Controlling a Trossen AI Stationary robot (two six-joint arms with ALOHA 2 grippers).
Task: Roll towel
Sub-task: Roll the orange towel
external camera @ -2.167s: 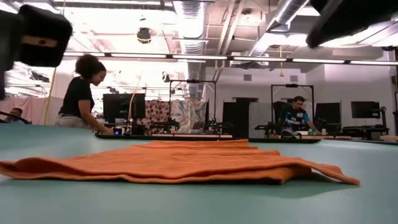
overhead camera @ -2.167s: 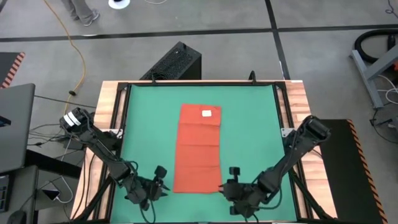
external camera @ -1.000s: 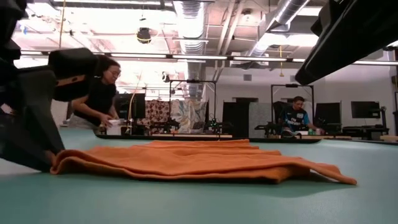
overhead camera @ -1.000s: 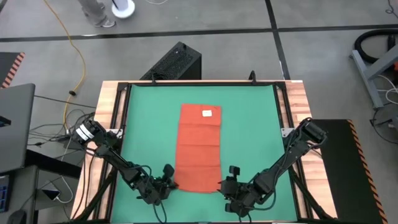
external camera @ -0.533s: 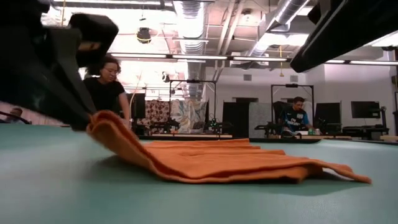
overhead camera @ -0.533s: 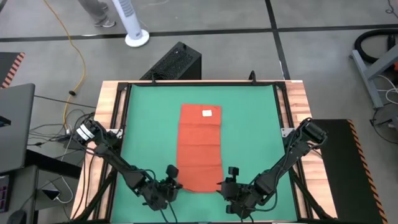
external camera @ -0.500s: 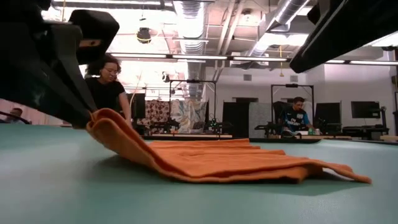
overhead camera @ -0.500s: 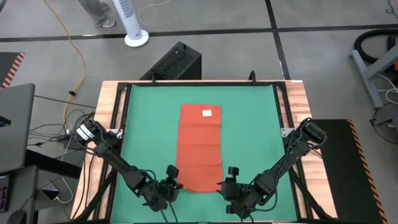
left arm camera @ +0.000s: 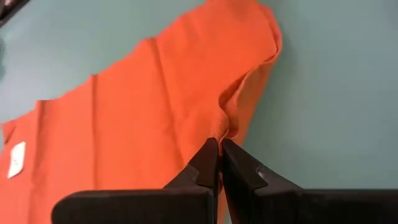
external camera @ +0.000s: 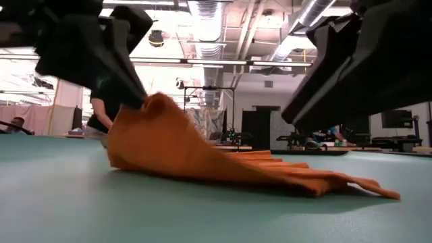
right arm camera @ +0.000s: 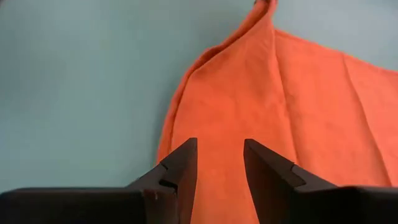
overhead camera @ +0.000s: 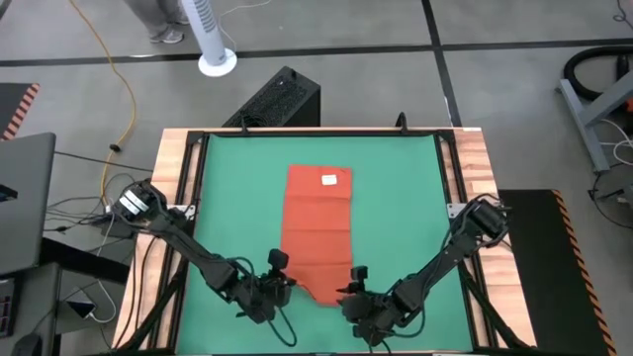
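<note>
The orange-red towel [overhead camera: 316, 222] lies lengthwise on the green mat [overhead camera: 237, 198], its white tag [overhead camera: 329, 179] at the far end. My left gripper [overhead camera: 281, 275] is shut on the towel's near left corner, which stands raised off the mat in the low view [external camera: 154, 102]. From there the cloth slopes down to the near right corner [external camera: 378, 192], which rests on the mat. My right gripper [right arm camera: 219, 163] hangs open just above that near right part of the towel, one finger on either side of a strip of cloth, touching nothing that I can see. My left gripper pinches the towel's near left corner [left arm camera: 219, 127] between its two fingertips, at a small gathered fold of the edge. The fingers slant down from the near left. The corner is lifted clear and the cloth hangs from it in a slope, the rest lying on the mat.
The mat sits in a wooden table frame [overhead camera: 475, 158]. A black box [overhead camera: 282, 99] stands beyond the far edge and a laptop [overhead camera: 25, 198] off the left side. Bare mat lies on both sides of the towel. People work in the room behind.
My left gripper has risen and moved toward the towel's middle with the near left corner. That corner has come up off the mat and folded inward, while the far end and near right corner stay down. My right gripper has sunk a little toward the near right corner and rolled.
</note>
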